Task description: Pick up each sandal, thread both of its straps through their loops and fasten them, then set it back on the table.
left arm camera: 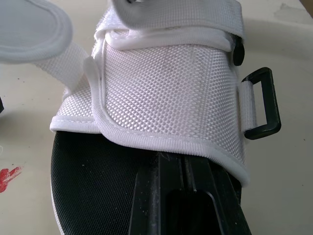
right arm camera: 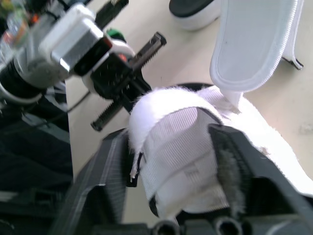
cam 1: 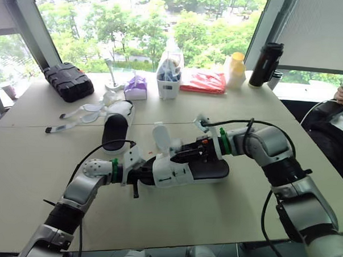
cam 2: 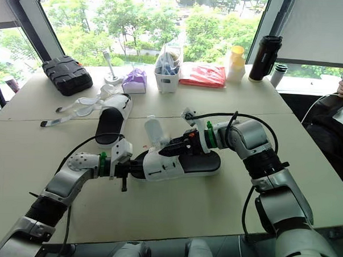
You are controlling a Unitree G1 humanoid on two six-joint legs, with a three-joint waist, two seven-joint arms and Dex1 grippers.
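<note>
A white woven sandal with a black footbed lies near the middle of the pale table, between the two arms. The left gripper meets it at one end. Its fingers lie close together on the footbed with their tips tucked under the edge of the upper, clamped on the sandal there (just what they pinch is hidden). The right gripper reaches in from the other side, and its fingers are half open around a folded white fuzzy strap. A second white strap flap stands upright above the upper. A black rectangular plastic loop hangs empty at the sandal's side. A second, matching sandal rests farther back towards the left.
</note>
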